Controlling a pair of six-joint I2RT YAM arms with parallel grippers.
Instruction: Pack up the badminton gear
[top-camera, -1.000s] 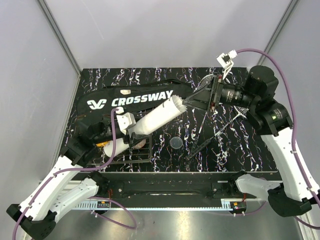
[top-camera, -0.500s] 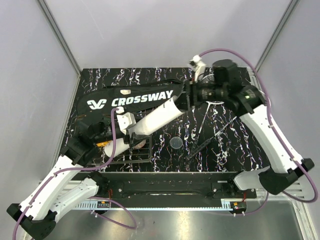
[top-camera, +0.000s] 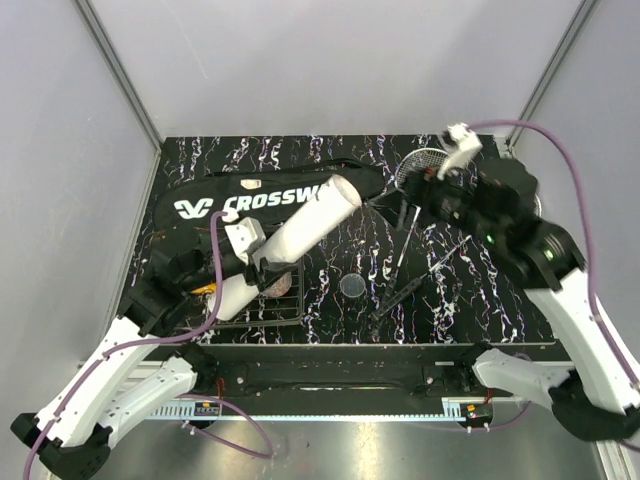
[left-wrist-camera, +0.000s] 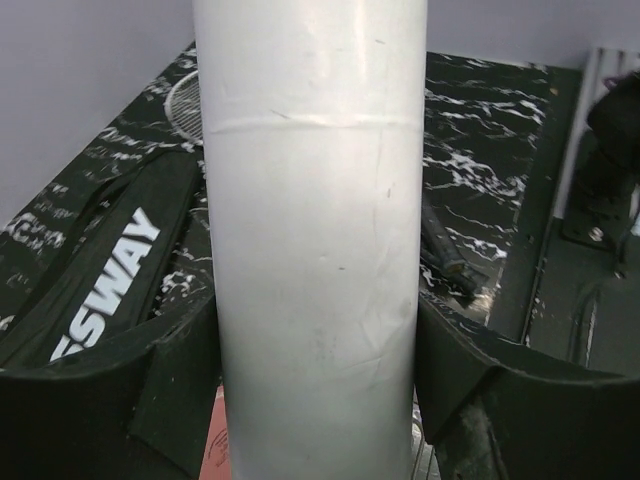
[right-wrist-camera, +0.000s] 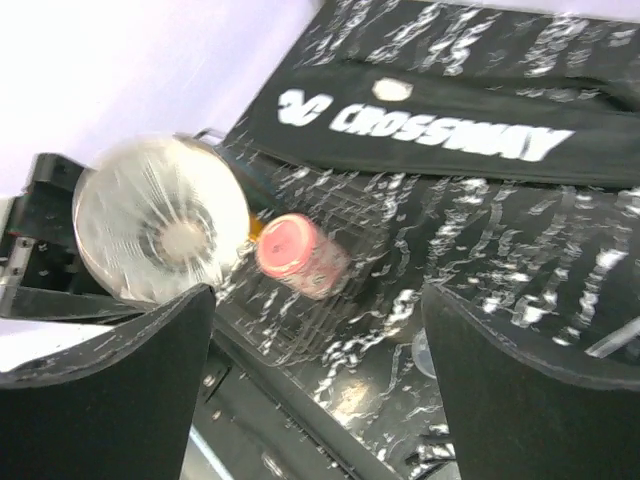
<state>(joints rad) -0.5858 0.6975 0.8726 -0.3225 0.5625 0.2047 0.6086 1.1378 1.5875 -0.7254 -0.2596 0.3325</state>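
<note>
My left gripper (top-camera: 262, 262) is shut on the white tube (top-camera: 295, 235) and holds it tilted, its open end up over the black CROSSWAY bag (top-camera: 200, 205). In the left wrist view the tube (left-wrist-camera: 310, 250) fills the space between my fingers. In the right wrist view a white feather shuttlecock sits inside the tube's open end (right-wrist-camera: 160, 232). My right gripper (top-camera: 412, 192) is open and empty, off to the right of the tube's mouth. One racket head (top-camera: 422, 163) lies at the back, with dark shafts (top-camera: 403, 238) running toward the front.
A pink cup (top-camera: 281, 284) lies on a wire rack (top-camera: 255, 308) under the tube, and it also shows in the right wrist view (right-wrist-camera: 300, 252). A yellow-black object (top-camera: 205, 288) sits by my left wrist. A small clear lid (top-camera: 352, 287) lies mid-table.
My right gripper went to the tube's mouth, then drew back to the right, open. My left gripper has only turned the tube's mouth slightly toward the back over the bag.
</note>
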